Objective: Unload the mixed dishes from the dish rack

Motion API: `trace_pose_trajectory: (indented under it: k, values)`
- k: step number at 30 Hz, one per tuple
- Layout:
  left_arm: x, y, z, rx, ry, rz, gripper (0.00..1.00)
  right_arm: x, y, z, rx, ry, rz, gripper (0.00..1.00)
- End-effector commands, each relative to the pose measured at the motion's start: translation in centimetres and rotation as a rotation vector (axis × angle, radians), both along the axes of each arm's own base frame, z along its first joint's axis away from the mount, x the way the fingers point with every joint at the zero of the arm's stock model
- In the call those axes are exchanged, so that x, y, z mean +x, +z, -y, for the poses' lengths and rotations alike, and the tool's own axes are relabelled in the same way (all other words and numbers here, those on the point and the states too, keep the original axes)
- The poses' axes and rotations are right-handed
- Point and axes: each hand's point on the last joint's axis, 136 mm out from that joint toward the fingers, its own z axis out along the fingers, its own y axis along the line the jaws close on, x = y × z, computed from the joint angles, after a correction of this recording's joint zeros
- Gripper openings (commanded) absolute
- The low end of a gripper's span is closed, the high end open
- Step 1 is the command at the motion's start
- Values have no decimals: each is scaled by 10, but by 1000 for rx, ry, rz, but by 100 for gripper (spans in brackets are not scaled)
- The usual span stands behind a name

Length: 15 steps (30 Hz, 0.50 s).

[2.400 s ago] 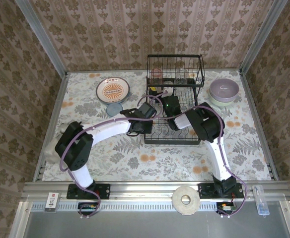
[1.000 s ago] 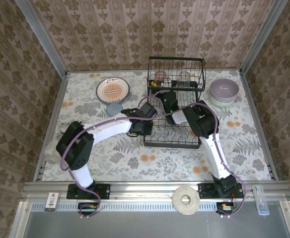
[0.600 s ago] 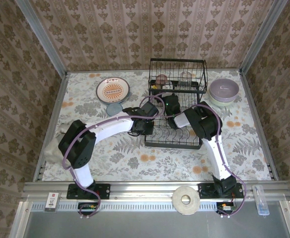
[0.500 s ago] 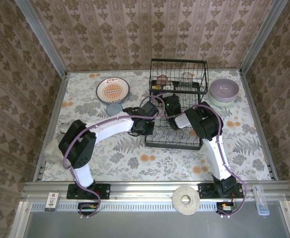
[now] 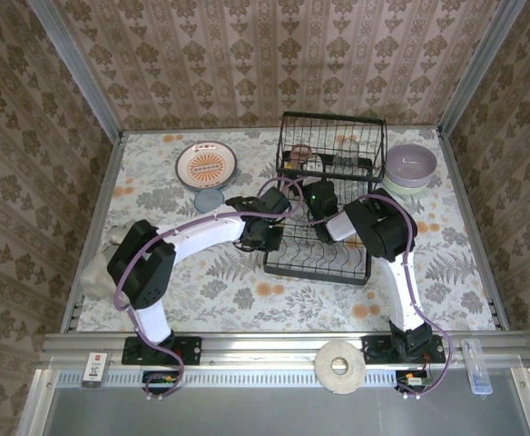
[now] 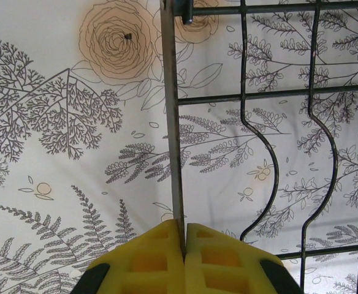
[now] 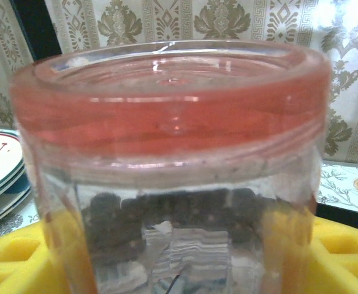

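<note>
Tumbler (image 7: 167, 153) in right gripper (image 7: 173, 251), left gripper (image 6: 182, 245) clamping rack (image 6: 170, 122)

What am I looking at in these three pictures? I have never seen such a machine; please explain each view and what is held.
These are two robot arms bolted at the near edge of a table. The top picture looks down from above: a black wire rack stands in the middle, a plate with an orange centre lies to its left, a lilac bowl to its right. The other two pictures come from cameras on the wrists. The left end effector is shut on a wire of the rack. The right end effector holds a clear glass with a pinkish rim between its yellow fingers.
</note>
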Motion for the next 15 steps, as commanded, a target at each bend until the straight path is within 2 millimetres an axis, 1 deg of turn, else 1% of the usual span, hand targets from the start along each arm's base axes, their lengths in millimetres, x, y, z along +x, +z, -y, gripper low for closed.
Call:
trace_pose_trajectory:
  k: [1,7,9,13,15]
  values:
    - [31,9,29,-134,-14,100,0,-30,30,-54,-81,264,84,32]
    - [34,14,14,-124,14,117,0,-27,30,-28,-77,306,74,31]
    - [35,13,12,-125,21,113,0,-29,28,-28,-110,336,78,31]
    - [37,14,10,-122,25,116,0,-32,20,-28,-232,376,82,32]
    - [39,16,8,-121,27,120,0,-31,19,-23,-234,395,71,32]
